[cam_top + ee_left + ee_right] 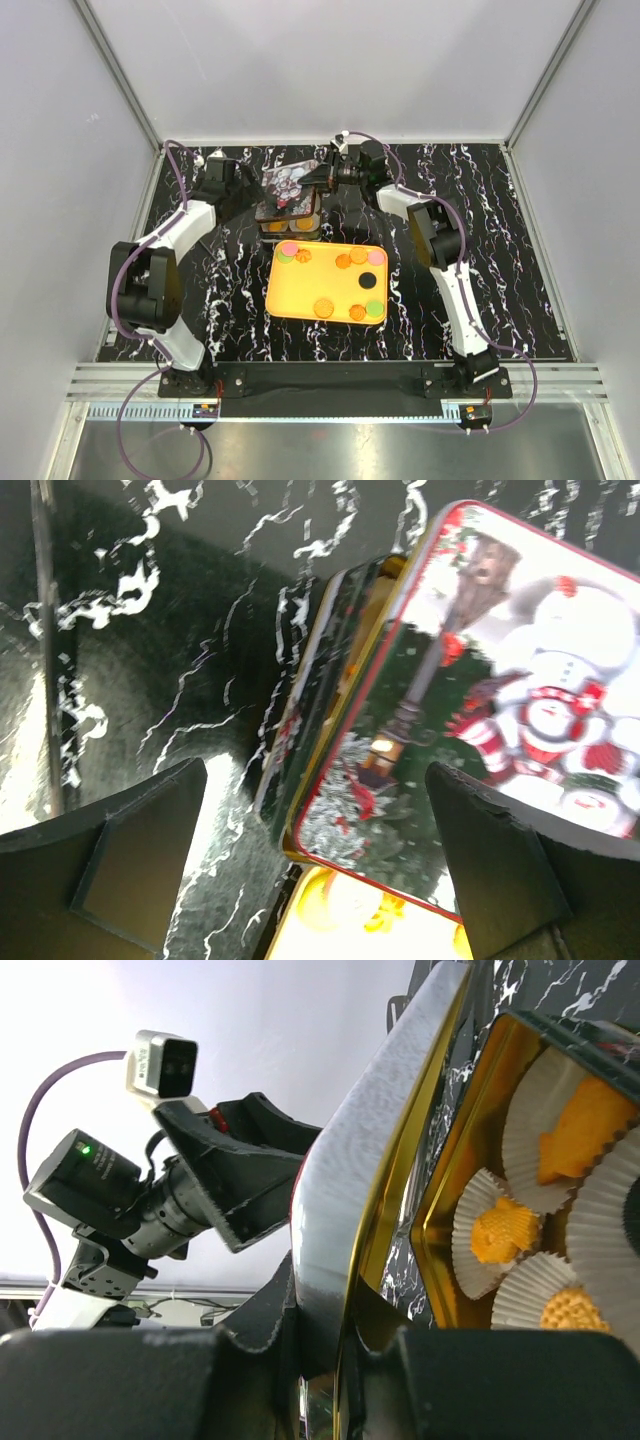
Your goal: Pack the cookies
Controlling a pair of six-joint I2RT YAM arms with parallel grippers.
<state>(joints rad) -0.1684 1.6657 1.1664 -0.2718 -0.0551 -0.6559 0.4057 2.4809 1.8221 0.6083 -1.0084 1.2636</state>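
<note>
Snowman tin held open behind a tray of loose cookies.

Around the middle of the black marbled worktop (480,250) lay a yellow tray (290,295), and on it sat scattered cookies (324,307): several orange, some pink and green, one dark. Just behind the tray, towards the far edge, stood the tin (290,225), with more orange cookies resting inside it in white paper cups (530,1125). The right gripper (325,1345) was clamped on the rim of the snowman lid (520,680) and held it raised at an angle above the tin. At the tin's left side hovered the left gripper (315,780), its fingers (140,860) spread wide and holding nothing.
</note>
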